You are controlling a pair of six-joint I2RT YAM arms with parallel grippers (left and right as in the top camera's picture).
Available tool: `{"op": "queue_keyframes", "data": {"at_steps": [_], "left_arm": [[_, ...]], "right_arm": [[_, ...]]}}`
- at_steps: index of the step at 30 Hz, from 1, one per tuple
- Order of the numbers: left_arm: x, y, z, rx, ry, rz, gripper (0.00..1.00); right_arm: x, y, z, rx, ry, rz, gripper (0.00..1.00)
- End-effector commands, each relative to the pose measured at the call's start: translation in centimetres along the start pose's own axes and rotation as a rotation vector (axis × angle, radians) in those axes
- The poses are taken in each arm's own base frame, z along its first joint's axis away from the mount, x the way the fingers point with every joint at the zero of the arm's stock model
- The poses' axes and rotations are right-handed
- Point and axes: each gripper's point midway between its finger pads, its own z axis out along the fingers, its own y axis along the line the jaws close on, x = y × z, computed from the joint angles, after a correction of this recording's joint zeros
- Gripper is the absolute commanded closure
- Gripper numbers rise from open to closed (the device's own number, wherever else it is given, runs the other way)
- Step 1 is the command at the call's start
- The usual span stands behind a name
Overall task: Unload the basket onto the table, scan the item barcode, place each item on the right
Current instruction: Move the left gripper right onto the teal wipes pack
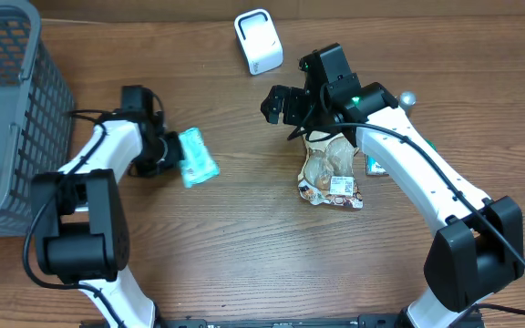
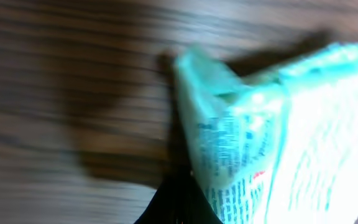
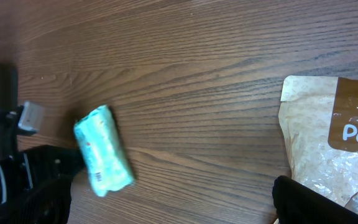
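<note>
Left fingers [image 2: 179,208] clamp one teal packet [image 1: 197,157]; one brown pouch [image 1: 331,169] nearby.

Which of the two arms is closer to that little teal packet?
Left. The left gripper is clamped on the edge of the teal packet; the right gripper hangs open farther off, near the brown snack bag.

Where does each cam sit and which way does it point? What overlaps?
Overhead: above the table, straight down; shows left claw, right claw, basket, scanner, pack, bag.
Left wrist: on the left arm, close on the blurred pack; own dark finger at bottom.
Right wrist: on the right arm, angled down toward pack and left claw; bag at right, own finger bottom right.
Shared: the pack shows in all three.
</note>
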Motion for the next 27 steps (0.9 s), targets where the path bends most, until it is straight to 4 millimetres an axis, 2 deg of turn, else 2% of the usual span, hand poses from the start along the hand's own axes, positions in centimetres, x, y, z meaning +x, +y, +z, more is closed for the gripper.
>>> {"op": "queue_keyframes", "data": {"at_steps": [1,5,10,14,17,20,23,27], "left_arm": [[2.0,-3.4,1.6,0.073,0.061,0.140,0.96],[2.6,-5.6,1.9,0.077,0.054,0.255,0.94],[3.2,-6.5,2.0,0.037,0.057,0.317,0.94],[3.9,-6.6,1.1,0.026,0.108,0.312,0.96],[3.6,-6.6,-0.5,0.001,0.135,0.311,0.96],[1.8,-7.0,-2.7,-0.034,0.104,0.316,0.96],[-1.1,-8.2,-4.7,-0.037,0.010,0.330,0.96],[-5.7,-7.5,-5.8,-0.151,-0.175,0.337,0.96]], "right_arm": [[-0.5,0.6,-0.9,-0.021,-0.022,-0.002,0.00],[-0.5,0.6,-0.9,-0.021,-0.022,-0.002,0.00],[-0.5,0.6,-0.9,-0.021,-0.022,-0.002,0.00],[-0.5,0.6,-0.9,-0.021,-0.022,-0.002,0.00],[-0.5,0.6,-0.9,-0.021,-0.022,-0.002,0.00],[-0.5,0.6,-0.9,-0.021,-0.022,-0.002,0.00],[-0.5,0.6,-0.9,-0.021,-0.022,-0.002,0.00],[-0.5,0.6,-0.9,-0.021,-0.022,-0.002,0.00]]}}
